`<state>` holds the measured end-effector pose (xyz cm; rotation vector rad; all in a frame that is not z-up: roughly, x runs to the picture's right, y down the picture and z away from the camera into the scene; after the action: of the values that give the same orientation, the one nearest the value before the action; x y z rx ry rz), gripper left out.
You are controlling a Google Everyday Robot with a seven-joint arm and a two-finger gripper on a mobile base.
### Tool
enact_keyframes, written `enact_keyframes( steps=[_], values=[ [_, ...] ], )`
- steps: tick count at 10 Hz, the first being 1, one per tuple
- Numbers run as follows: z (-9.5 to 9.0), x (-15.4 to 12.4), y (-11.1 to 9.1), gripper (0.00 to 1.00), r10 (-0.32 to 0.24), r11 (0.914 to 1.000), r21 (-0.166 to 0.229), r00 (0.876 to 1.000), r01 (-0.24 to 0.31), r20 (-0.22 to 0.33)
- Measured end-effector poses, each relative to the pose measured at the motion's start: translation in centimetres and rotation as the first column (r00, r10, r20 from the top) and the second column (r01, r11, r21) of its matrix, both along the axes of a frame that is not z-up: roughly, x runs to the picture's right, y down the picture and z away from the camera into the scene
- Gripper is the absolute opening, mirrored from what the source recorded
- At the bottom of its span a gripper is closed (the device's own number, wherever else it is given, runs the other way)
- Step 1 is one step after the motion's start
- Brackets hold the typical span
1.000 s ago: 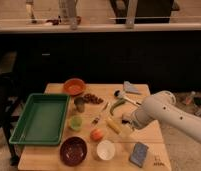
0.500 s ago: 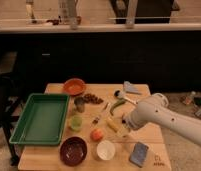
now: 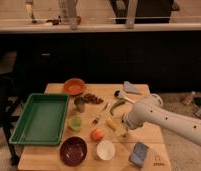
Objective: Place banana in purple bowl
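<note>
The small yellow banana (image 3: 112,124) lies on the wooden table (image 3: 54,159), right of centre. The purple bowl (image 3: 73,150) stands near the table's front edge, to the banana's lower left. My gripper (image 3: 122,127) is at the end of the white arm (image 3: 164,120), which reaches in from the right; it sits low over the banana's right end. The arm's wrist hides only one of the gripper's tips.
A green tray (image 3: 40,119) fills the left side. An orange bowl (image 3: 74,86) stands at the back. A white cup (image 3: 105,149), an orange fruit (image 3: 97,134), a green cup (image 3: 75,123), a curved green pod (image 3: 116,105), a blue sponge (image 3: 140,153) and a grey cloth (image 3: 131,88) lie around.
The arm has moved left and down towards the banana; the gripper now sits at the banana's right end. Nothing on the table has moved.
</note>
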<state>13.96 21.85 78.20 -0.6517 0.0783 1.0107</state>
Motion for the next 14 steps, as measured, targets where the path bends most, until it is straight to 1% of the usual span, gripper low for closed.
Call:
enact_keyframes(
  steps=[2, 4, 5, 8, 10, 12, 14],
  values=[
    [0.9, -0.9, 1.3, 0.8, 0.021, 0.9993, -0.029, 0.999, -0.022, -0.024],
    [1.3, -1.5, 1.8, 0.8, 0.016, 0.999, -0.041, 1.0, -0.017, -0.025],
    [1.6, -1.6, 1.8, 0.8, 0.012, 0.9989, -0.045, 1.0, -0.014, -0.027],
    [2.9, -1.9, 0.9, 0.8, -0.004, 0.9994, -0.033, 0.999, 0.003, -0.033],
    [3.7, -2.2, 1.0, 0.8, -0.018, 0.9993, -0.033, 0.999, 0.017, -0.033],
    [4.4, -2.4, 1.6, 0.8, -0.019, 0.9986, -0.049, 0.999, 0.018, -0.035],
    [5.1, -2.6, 1.9, 0.8, -0.012, 0.9978, -0.066, 1.0, 0.01, -0.026]
  ],
)
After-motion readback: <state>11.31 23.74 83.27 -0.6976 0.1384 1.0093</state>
